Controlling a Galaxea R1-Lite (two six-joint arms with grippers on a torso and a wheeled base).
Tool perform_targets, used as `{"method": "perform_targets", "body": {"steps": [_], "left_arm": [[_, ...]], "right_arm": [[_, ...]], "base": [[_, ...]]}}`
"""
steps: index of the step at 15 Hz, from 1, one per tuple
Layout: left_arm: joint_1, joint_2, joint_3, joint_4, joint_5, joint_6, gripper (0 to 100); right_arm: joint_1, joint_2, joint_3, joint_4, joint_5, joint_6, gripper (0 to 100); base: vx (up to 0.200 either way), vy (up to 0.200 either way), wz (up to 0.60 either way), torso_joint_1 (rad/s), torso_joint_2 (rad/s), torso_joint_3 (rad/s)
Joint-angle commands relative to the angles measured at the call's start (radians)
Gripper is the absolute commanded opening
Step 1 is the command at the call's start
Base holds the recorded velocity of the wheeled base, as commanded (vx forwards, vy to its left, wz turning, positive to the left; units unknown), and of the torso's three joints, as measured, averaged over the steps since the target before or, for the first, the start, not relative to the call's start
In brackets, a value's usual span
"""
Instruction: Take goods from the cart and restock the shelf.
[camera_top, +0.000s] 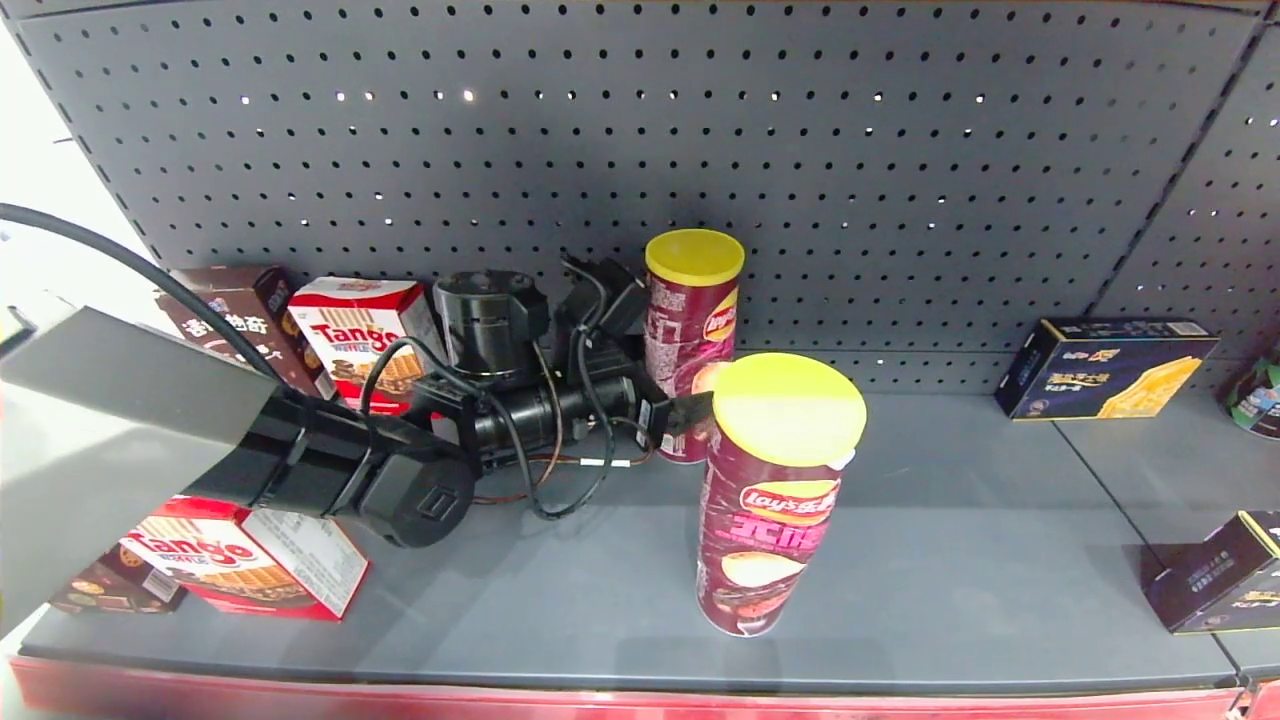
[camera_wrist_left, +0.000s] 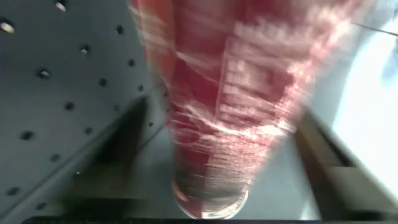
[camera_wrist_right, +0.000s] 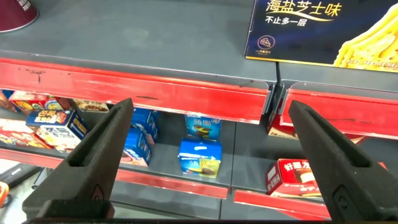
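Note:
Two maroon chip cans with yellow lids stand upright on the grey shelf (camera_top: 950, 560). One can (camera_top: 690, 330) is at the back by the pegboard; the other can (camera_top: 775, 490) stands nearer the front edge. My left gripper (camera_top: 688, 412) reaches in from the left and straddles the rear can low down. In the left wrist view that can (camera_wrist_left: 217, 124) stands on the shelf between the two dark fingers (camera_wrist_left: 124, 143), blurred, with small gaps either side, so the gripper is open. My right gripper (camera_wrist_right: 211, 106) hangs open and empty below the shelf's red front rail (camera_wrist_right: 155, 84).
Red-and-white wafer boxes (camera_top: 365, 335) (camera_top: 250, 560) and a brown box (camera_top: 240, 320) sit at the shelf's left. Dark blue boxes (camera_top: 1100, 365) (camera_top: 1215, 575) lie at the right, one seen as a blue box (camera_wrist_right: 323, 31). Lower shelves hold several small boxes (camera_wrist_right: 200, 155).

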Motion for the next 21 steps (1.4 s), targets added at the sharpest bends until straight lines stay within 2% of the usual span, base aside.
{"method": "perform_targets", "body": {"steps": [1, 4, 7, 8, 10, 13, 14, 18, 21], "left_arm": [[-0.005, -0.002, 0.018, -0.01, 0.011, 0.0, 100], [0.003, -0.047, 0.049, -0.029, 0.014, 0.0, 100], [0.009, -0.126, 0.135, -0.029, 0.032, 0.0, 100], [0.009, -0.14, 0.158, -0.029, 0.055, 0.0, 100], [0.009, -0.172, 0.208, -0.038, 0.156, 0.0, 100], [0.012, -0.179, 0.225, -0.086, 0.221, -0.005, 100], [0.024, -0.179, 0.228, -0.087, 0.261, -0.003, 100], [0.026, -0.176, 0.221, -0.086, 0.345, -0.008, 100], [0.027, -0.176, 0.222, -0.086, 0.38, -0.011, 100]], "right_arm": [[0.001, 0.002, 0.0, 0.0, 0.0, 0.0, 100], [0.001, 0.002, 0.0, 0.0, 0.0, 0.0, 100], [0.002, 0.002, 0.0, 0.0, 0.0, 0.0, 100], [0.001, 0.002, 0.0, 0.0, 0.0, 0.0, 100], [0.001, 0.002, 0.0, 0.0, 0.0, 0.0, 100], [0.001, 0.002, 0.0, 0.0, 0.0, 0.0, 100], [0.001, 0.002, 0.0, 0.0, 0.0, 0.0, 100], [0.002, 0.002, 0.0, 0.0, 0.0, 0.0, 100], [0.002, 0.002, 0.0, 0.0, 0.0, 0.0, 100]], "base": [[0.0, 0.0, 0.0, 0.0, 0.0, 0.0], [0.0, 0.0, 0.0, 0.0, 0.0, 0.0], [0.0, 0.0, 0.0, 0.0, 0.0, 0.0], [0.0, 0.0, 0.0, 0.0, 0.0, 0.0], [0.0, 0.0, 0.0, 0.0, 0.0, 0.0], [0.0, 0.0, 0.0, 0.0, 0.0, 0.0], [0.0, 0.0, 0.0, 0.0, 0.0, 0.0], [0.0, 0.0, 0.0, 0.0, 0.0, 0.0], [0.0, 0.0, 0.0, 0.0, 0.0, 0.0]]}}
